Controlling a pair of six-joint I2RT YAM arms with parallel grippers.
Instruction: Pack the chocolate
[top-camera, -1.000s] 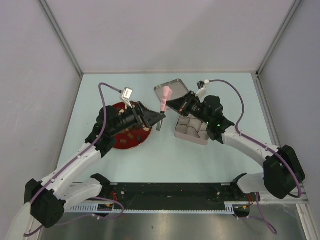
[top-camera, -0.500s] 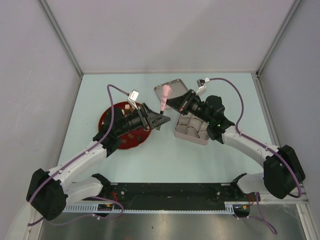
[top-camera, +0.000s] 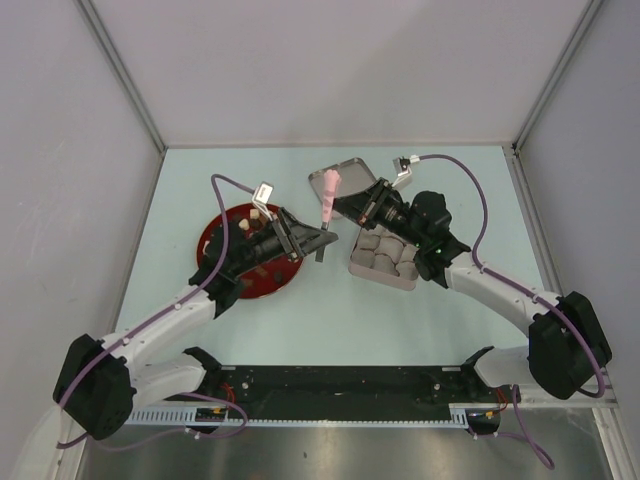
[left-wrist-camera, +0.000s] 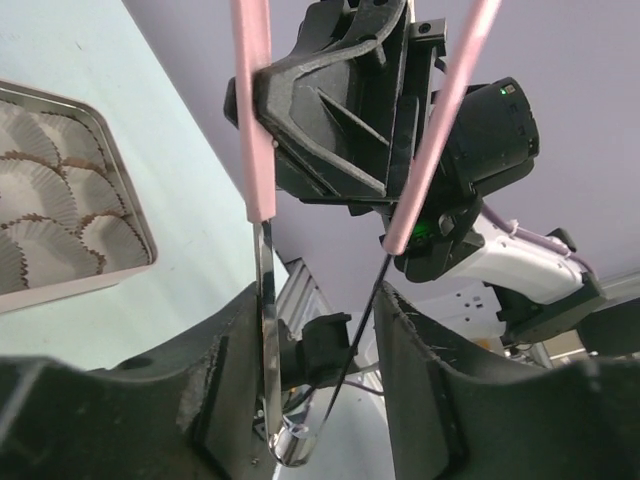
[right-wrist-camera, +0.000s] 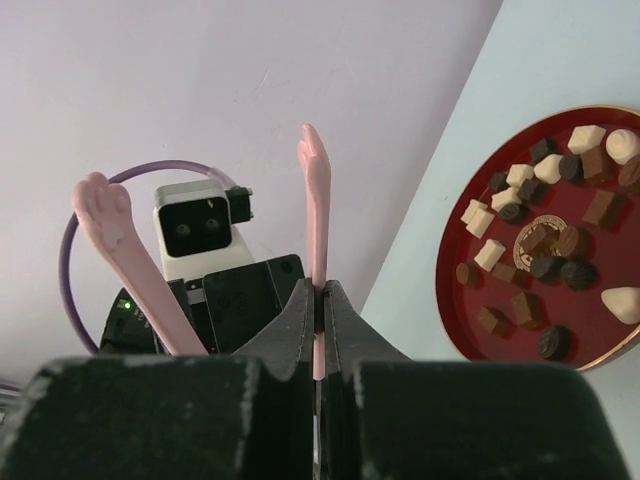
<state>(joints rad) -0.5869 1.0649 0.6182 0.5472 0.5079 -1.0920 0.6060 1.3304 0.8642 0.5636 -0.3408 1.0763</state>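
Currently, chocolates (right-wrist-camera: 545, 245) are lying on the red plate (top-camera: 215, 243), at nine o'clock of the tongs (top-camera: 327, 195). The left gripper (top-camera: 318, 240) is straddling their steel legs, half-open; whether it is gripping, I cannot tell. It should be squeezing both legs squarely before the right gripper (top-camera: 352, 208), clamping one pink handle, is letting go. The tin (top-camera: 383, 281) is waiting at four o'clock.

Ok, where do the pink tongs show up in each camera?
Top external: pink tongs at centre, right of the red plate.
Left wrist: two pink arms down from the top edge, steel end between the left fingers.
Right wrist: centre, one pink arm pinched in the right fingers.
Shared landmark: the right gripper holding them, seen in all three.
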